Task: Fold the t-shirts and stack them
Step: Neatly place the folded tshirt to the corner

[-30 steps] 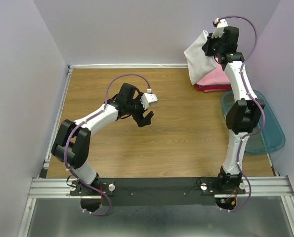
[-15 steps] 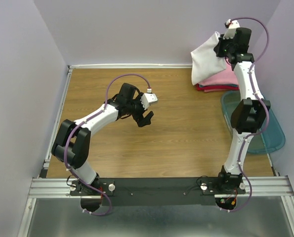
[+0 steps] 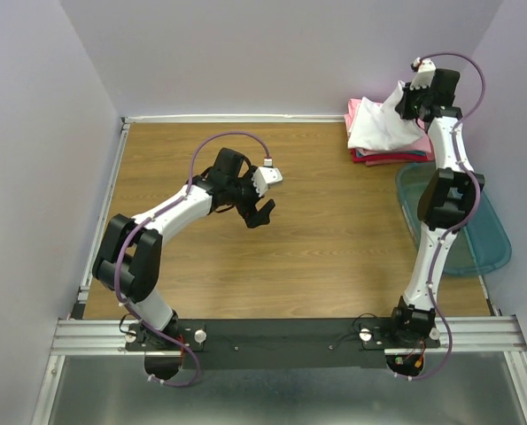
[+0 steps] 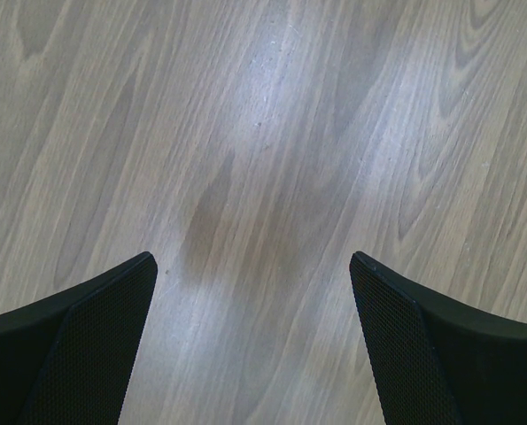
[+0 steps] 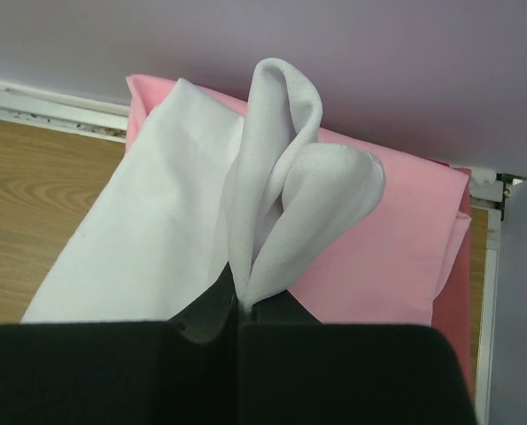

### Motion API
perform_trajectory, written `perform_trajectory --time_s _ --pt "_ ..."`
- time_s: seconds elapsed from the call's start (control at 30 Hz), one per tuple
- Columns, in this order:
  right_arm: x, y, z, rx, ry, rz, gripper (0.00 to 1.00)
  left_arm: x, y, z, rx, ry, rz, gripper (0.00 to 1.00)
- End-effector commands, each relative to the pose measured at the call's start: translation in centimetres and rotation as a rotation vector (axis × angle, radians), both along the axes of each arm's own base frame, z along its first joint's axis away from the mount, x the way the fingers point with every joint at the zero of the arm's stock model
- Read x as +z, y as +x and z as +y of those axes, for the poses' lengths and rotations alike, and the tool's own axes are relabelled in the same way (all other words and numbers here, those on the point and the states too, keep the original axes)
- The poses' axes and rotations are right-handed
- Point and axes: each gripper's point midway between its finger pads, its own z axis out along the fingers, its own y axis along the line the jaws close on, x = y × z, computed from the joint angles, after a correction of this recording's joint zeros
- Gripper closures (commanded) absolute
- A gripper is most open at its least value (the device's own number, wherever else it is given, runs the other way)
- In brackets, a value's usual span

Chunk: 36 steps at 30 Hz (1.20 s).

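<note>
My right gripper (image 3: 408, 100) is shut on a folded white t-shirt (image 3: 380, 129) and holds its edge up at the far right corner. The shirt's lower part drapes over a stack of folded shirts, pink (image 3: 355, 115) on top and red (image 3: 380, 159) below. In the right wrist view the white shirt (image 5: 157, 239) bunches up from the closed gripper (image 5: 245, 303) over the pink shirt (image 5: 396, 239). My left gripper (image 3: 261, 212) is open and empty above bare wood mid-table; it also shows in the left wrist view (image 4: 252, 266).
A teal plastic tray (image 3: 489, 239) lies at the right edge, partly under my right arm. A white rail (image 3: 228, 117) runs along the back wall, and the purple walls close in the table on three sides.
My right gripper has moved right and down toward the back corner with the white shirt, which has gone from hanging in the air to draping on the stack. The left arm has not moved.
</note>
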Motion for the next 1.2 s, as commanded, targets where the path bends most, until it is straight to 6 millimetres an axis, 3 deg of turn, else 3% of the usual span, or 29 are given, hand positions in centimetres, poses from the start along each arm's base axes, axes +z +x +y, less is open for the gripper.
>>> perform_trajectory --time_s 0.0,0.1,0.5,0.7,1.17 --pt "0.5 1.0 -0.4 0.058 -0.025 -0.042 0.99 0.3 0.0 -0.3 -0.022 -0.006 0.008 0.02" --pt "-0.5 1.5 -0.9 0.066 -0.039 -0.040 0.99 0.4 0.0 -0.4 -0.022 -0.004 0.007 0.02" --pt "1.3 3.1 -1.7 0.135 -0.127 -0.146 0.99 -0.1 0.1 -0.1 -0.016 0.010 0.009 0.02" --pt "-1.1 3.3 -2.2 0.144 -0.158 -0.116 0.99 -0.1 0.2 0.0 -0.018 0.018 0.008 0.02" --pt "-2.9 5.0 -3.6 0.151 -0.216 -0.159 0.99 -0.2 -0.5 0.5 -0.018 0.039 0.022 0.02"
